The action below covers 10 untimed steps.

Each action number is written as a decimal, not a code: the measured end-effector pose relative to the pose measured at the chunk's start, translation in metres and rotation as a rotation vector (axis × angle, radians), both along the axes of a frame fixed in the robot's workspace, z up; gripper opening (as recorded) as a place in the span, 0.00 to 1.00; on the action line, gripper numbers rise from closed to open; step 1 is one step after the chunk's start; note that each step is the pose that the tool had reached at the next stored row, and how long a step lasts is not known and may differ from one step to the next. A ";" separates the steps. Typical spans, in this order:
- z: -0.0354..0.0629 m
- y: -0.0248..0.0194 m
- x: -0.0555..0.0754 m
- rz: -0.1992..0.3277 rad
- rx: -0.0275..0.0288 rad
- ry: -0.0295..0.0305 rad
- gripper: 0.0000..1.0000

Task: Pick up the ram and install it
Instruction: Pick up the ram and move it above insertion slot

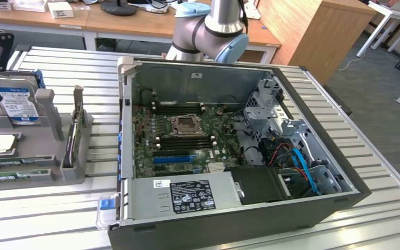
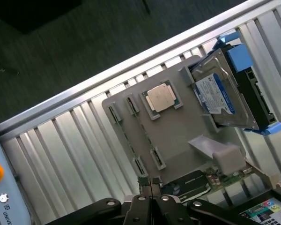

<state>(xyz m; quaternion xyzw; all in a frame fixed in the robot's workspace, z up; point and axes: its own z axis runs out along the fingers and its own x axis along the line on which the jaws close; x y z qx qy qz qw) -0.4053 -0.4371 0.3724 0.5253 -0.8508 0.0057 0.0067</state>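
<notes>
The gripper (image 2: pixel 150 183) is seen in the wrist view with its two dark metal fingers pressed flat together, and nothing is pinched between them. It is poised over the edge of a matte grey plastic tray (image 2: pixel 178 136).

The ram (image 1: pixel 9 176) is found at the lower left of the exterior view: a long, narrow, flat green board with a pale sticker, laid in a slot of the tray, with a second green strip just behind it. It is not touched by the gripper.

On the same tray a small square processor chip (image 2: pixel 161 97) with a dull silver lid is set flat in a recess. A boxy silver hard drive (image 2: pixel 225 93) with a blue-and-white label is propped at a tilt in blue plastic rails.

An open dark-grey computer case (image 1: pixel 311 208) is laid on its side in the centre of the exterior view, and its green motherboard (image 1: pixel 179 140) is exposed. A table (image 1: pixel 380 156) of ribbed, pale metal slats is spread under everything. The smooth silver arm (image 1: pixel 210 31) is seen at the top centre.
</notes>
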 end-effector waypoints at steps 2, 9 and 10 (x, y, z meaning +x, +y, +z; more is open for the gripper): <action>-0.0004 0.0000 0.000 0.036 -0.0007 -0.0002 0.11; -0.0013 0.0000 0.000 0.164 -0.0045 -0.0001 0.11; -0.0014 0.0000 0.000 0.181 -0.0050 -0.0001 0.11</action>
